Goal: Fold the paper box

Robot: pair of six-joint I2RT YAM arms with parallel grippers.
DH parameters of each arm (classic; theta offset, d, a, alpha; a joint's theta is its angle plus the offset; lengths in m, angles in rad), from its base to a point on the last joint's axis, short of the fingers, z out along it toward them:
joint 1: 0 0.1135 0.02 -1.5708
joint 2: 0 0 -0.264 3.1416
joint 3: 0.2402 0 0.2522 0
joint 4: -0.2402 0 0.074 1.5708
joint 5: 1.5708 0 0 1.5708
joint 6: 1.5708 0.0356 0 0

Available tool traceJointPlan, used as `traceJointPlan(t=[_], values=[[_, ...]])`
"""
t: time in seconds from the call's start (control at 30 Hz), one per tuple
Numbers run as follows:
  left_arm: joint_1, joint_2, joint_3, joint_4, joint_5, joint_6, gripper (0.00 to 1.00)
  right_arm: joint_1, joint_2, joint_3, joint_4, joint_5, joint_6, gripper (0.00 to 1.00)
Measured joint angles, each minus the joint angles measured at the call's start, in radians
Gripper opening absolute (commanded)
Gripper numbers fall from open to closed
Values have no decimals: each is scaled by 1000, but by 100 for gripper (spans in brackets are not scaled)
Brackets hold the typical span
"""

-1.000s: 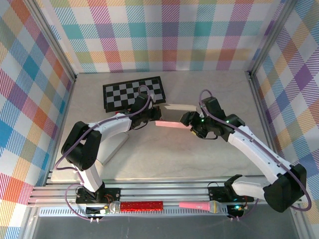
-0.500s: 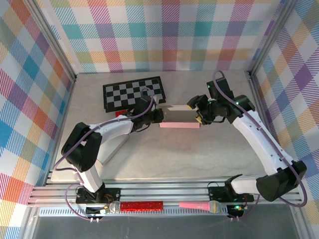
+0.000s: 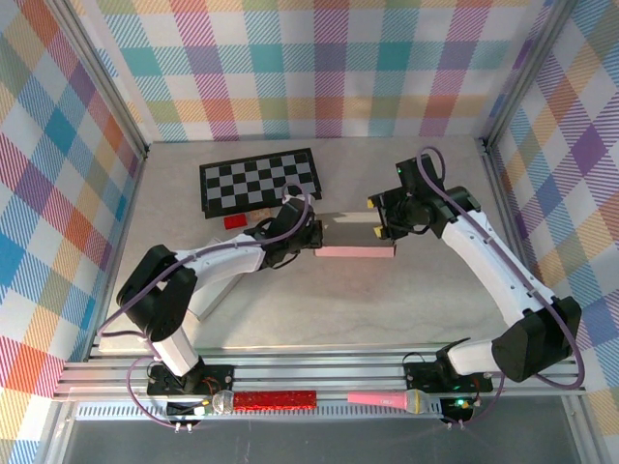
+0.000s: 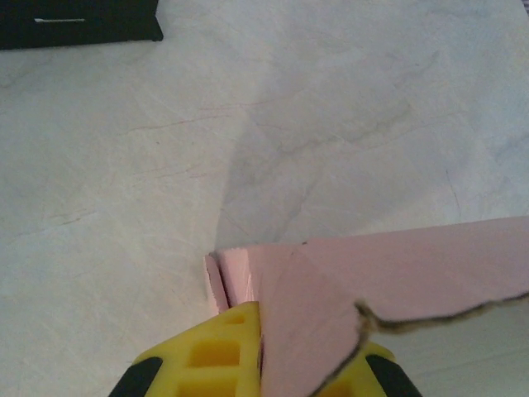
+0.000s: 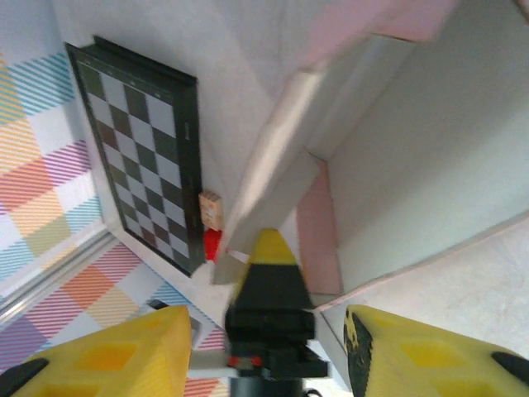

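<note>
Top external view first: can see the pink paper box [image 3: 356, 239] sitting mid-worktop [image 3: 319, 300], partly opened up, just off the chessboard's [image 3: 259, 181] near right corner. Got the left end effector [image 3: 308, 235] at the box's left end and, going by the left wrist view, pinched tight on a ragged-edged pink flap. Got the right end effector [image 3: 383, 220] at the box's right end; from its wrist view, yellow fingers [image 5: 107, 351] spread wide apart, facing the open box. Also spotted a small red block [image 3: 235, 221] beside the chessboard.
</note>
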Motion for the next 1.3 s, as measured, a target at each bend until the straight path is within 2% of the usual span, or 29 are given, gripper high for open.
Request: traceJointPlan(t=[0.17, 0.3, 0.43, 0.6, 0.73, 0.87, 1.13, 1.3], values=[[-30, -10, -23, 16, -43, 1, 3, -136, 19, 83, -84, -61, -165, 63], [-33, -19, -42, 32, -64, 3, 3, -270, 63, 146, -189, -132, -411, 67], [-40, -28, -60, 45, -75, 5, 4, -346, 174, 151, -286, -222, -633, 67], [-59, -36, -73, 59, -88, 21, 5, -349, 332, 151, -334, -308, -790, 68], [-75, -38, -73, 56, -91, 31, 7, -340, 363, 150, -344, -362, -853, 66], [-90, -43, -77, 40, -96, 38, 11, -317, 357, 100, -331, -394, -887, 63], [-126, -55, -162, -33, -84, -6, 23, -249, 268, -158, -271, -411, -890, 56], [-132, -62, -188, -71, -65, -51, 26, -209, 226, -220, -215, -409, -888, 54]])
